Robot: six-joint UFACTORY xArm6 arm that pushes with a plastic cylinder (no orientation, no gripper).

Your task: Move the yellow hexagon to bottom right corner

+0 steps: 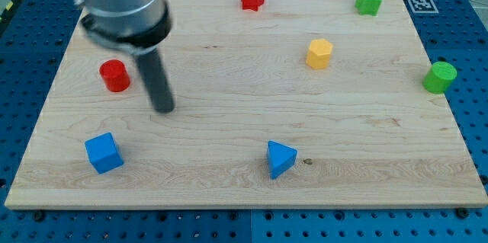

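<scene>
Much of the board's width is seen between my tip (164, 109), bare and touching nothing at centre-left, and the yellow hexagon (319, 52), placed upper right.

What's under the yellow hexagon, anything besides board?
The yellow hexagon sits directly on the bare wooden board, apart from every other block. Its footprint is covered, so anything beneath cannot be seen. My tip is far off toward the view's left, beside the red cylinder.
</scene>
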